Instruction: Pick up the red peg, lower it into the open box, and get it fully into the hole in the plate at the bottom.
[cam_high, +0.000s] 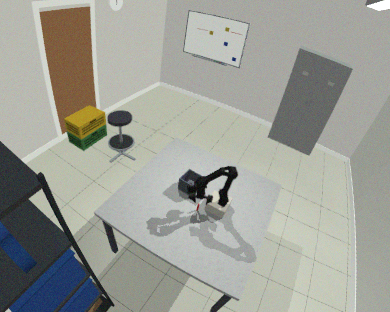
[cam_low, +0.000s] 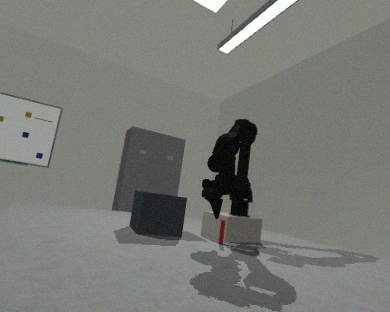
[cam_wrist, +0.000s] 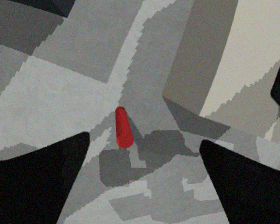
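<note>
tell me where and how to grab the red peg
Best gripped around its upper part, coming from above: the red peg is slim and stands upright on the table, so its top end is free. The open fingers should probably close on opposite sides, staying off the pale block close by.

Box interior (cam_high: 190, 182) mostly hidden (arm in front); wrist view: 2 fingers cropped.
</note>
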